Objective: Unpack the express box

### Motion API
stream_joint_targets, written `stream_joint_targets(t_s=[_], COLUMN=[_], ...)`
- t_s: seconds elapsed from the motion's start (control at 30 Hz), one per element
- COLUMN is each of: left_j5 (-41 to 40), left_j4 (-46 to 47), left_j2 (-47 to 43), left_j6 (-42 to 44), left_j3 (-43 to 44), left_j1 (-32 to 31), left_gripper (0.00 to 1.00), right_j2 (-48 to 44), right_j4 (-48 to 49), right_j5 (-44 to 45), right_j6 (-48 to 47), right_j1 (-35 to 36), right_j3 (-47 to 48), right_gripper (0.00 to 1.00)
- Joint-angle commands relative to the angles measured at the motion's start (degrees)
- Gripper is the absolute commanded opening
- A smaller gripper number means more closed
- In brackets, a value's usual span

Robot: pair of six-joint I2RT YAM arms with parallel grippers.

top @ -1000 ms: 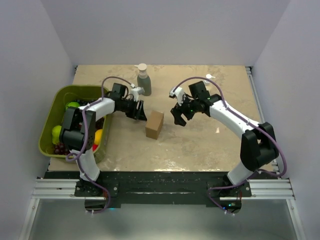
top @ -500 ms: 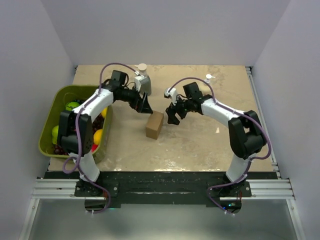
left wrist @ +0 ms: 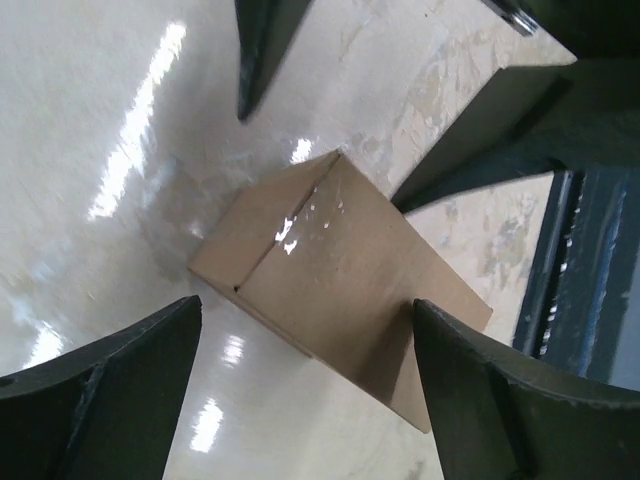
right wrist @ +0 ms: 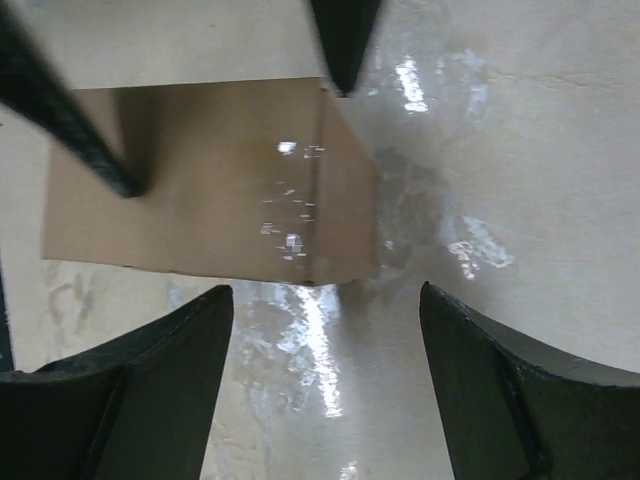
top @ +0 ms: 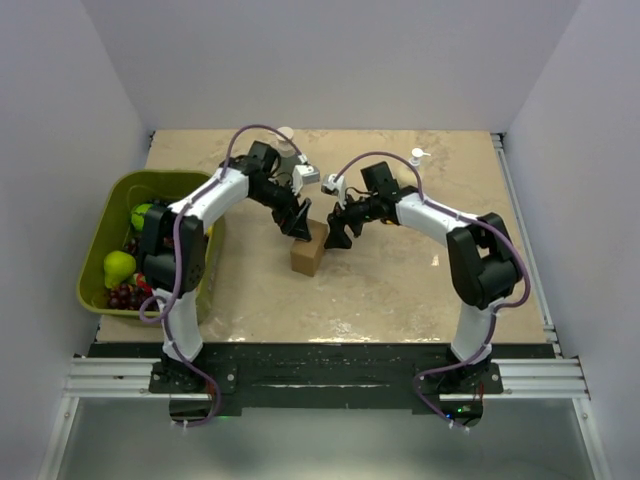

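Table [top: 400,290]: beige, box [top: 308,252] sits mid-table.
Left gripper [top: 297,225]: moved in over the box's far end, fingers apart.
Right gripper [top: 338,235]: also closer, just beside the box, fingers apart.

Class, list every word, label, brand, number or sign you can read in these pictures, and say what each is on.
None can be read.
The express box shows plain brown cardboard in all three views, with only glare spots on it.
The green bin bears no visible print.
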Motion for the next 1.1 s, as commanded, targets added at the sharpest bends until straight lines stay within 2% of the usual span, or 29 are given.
stream_joint_targets(t_s=[0.0,0.1,0.27,0.37,0.43,0.53,0.63,0.67,0.7,0.83,0.87,0.93,1.07], left_j5=[1.0,0.6,-0.7,-1.6,-4.3,-6.1,-8.2,-8.1,-8.2,-9.8,-10.2,-10.3,-11.6], left_j4=[-9.7,-17.0,-20.2,-16.3,-10.3,-7.6,0.0,1.7,3.3,7.4,7.5,6.9,6.4], left_j2=[7.9,12.9,14.8,10.8,8.3,4.3,-2.8,-4.4,-6.4,-16.2,-17.3,-19.6,-22.9], left_j6=[21.5,30.8,33.5,29.6,20.7,13.0,2.3,-1.4,-2.5,-2.0,-2.9,-3.5,-3.1], left_j3=[13.4,21.2,25.4,23.1,21.0,20.8,16.7,13.3,11.2,0.2,-3.5,-7.0,-14.9], left_j1=[0.1,-0.2,-0.3,-0.2,-0.2,0.0,1.7,2.3,3.2,3.3,3.3,3.3,3.6], left_gripper=[0.89,0.90,0.94,0.98,1.00,1.00,1.00,1.00,1.00,1.00,1.00,0.98,0.85], right_j2=[-4.9,-7.8,-10.4,-11.1,-11.4,-11.5,-11.1,-10.9,-9.8,-4.0,-2.5,2.4,7.6], right_j4=[-4.1,-5.8,-10.9,-11.4,-10.5,-6.9,-1.1,0.7,2.5,11.9,12.4,13.6,16.4], right_j5=[-7.3,-7.1,-7.1,-7.1,-6.7,-5.5,-1.2,3.0,4.3,13.3,17.4,20.5,26.6], right_j6=[-3.4,-5.9,-9.0,-8.3,-5.2,-0.8,1.2,2.9,3.8,10.7,13.0,14.7,16.4], right_j1=[0.6,1.9,3.8,2.4,-0.4,-4.3,-5.3,-5.3,-5.4,-5.0,-4.9,-4.6,-4.5], right_j3=[-2.3,-4.6,-5.4,-6.1,-6.6,-7.4,-7.2,-7.1,-6.9,-4.0,-1.2,1.6,7.0], right_gripper=[0.77,0.76,0.75,0.73,0.69,0.69,0.65,0.65,0.65,0.65,0.64,0.61,0.60])
